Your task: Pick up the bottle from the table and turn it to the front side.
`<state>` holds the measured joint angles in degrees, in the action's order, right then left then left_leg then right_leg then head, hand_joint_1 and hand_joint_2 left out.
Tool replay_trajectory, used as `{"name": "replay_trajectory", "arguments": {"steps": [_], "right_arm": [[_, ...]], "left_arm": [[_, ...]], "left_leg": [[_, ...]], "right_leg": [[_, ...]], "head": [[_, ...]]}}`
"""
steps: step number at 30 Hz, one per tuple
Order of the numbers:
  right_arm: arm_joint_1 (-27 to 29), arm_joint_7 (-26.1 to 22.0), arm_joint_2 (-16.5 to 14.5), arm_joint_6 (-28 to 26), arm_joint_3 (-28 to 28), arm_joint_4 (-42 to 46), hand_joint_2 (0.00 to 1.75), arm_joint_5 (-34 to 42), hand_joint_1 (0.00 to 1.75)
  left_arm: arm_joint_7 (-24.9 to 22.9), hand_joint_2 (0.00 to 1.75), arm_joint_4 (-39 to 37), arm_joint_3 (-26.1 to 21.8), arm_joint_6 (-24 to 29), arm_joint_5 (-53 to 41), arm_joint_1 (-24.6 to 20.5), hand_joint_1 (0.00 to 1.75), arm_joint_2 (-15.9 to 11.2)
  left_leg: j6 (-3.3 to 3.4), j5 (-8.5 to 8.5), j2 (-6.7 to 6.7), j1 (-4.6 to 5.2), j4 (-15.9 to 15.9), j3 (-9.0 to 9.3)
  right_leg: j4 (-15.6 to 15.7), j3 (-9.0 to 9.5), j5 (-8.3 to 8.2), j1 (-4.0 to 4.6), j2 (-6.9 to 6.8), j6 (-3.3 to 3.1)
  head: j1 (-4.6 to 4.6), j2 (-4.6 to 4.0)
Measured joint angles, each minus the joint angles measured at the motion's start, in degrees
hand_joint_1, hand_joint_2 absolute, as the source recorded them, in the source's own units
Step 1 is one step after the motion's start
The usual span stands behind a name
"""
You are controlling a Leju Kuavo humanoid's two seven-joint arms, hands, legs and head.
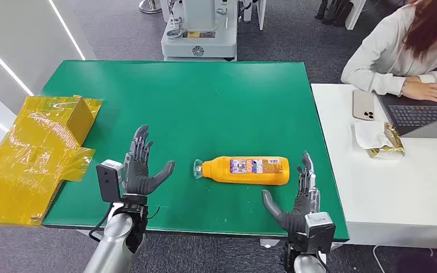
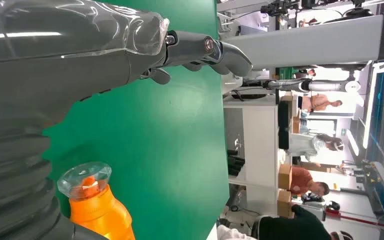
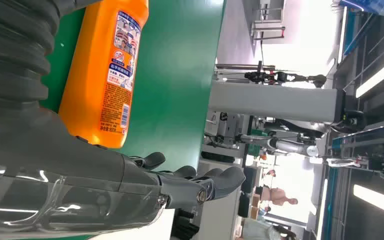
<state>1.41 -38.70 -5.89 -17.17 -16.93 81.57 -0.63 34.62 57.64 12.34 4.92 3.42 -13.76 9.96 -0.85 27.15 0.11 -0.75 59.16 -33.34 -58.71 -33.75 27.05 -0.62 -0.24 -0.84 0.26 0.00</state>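
Observation:
An orange bottle point(image 1: 246, 169) lies on its side on the green table point(image 1: 205, 96), clear cap pointing to my left, a printed label facing up. My left hand point(image 1: 142, 165) is open above the table to the left of the cap, fingers spread, apart from the bottle. To the right of the bottle's base and a little nearer me, my right hand point(image 1: 296, 199) is open and clear of it. The left wrist view has the cap end of the bottle point(image 2: 92, 200) beside the hand point(image 2: 130, 50). The right wrist view has the labelled bottle point(image 3: 107, 70) close by the hand point(image 3: 145, 185).
A yellow cardboard box point(image 1: 34, 153) wrapped in film overhangs the table's left edge. A white desk point(image 1: 409, 187) to the right carries a phone point(image 1: 363, 104), a laptop and a snack wrapper; a person sits there typing. A grey machine point(image 1: 199, 28) stands beyond the far edge.

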Motion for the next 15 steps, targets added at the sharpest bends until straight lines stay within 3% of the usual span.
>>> {"name": "replay_trajectory", "arguments": {"steps": [15], "right_arm": [[3.24, -1.29, 2.03, -6.35, 0.40, 5.22, 1.75, 0.39, 0.00]], "left_arm": [[0.79, 1.75, -1.36, 0.12, 0.75, 1.97, -0.59, 0.00, -1.07]], "left_leg": [[0.00, 0.01, 0.01, 0.00, 0.00, -0.02]], "right_leg": [[0.00, -0.02, 0.01, 0.00, 0.01, 0.00]], "head": [[0.00, 0.00]]}}
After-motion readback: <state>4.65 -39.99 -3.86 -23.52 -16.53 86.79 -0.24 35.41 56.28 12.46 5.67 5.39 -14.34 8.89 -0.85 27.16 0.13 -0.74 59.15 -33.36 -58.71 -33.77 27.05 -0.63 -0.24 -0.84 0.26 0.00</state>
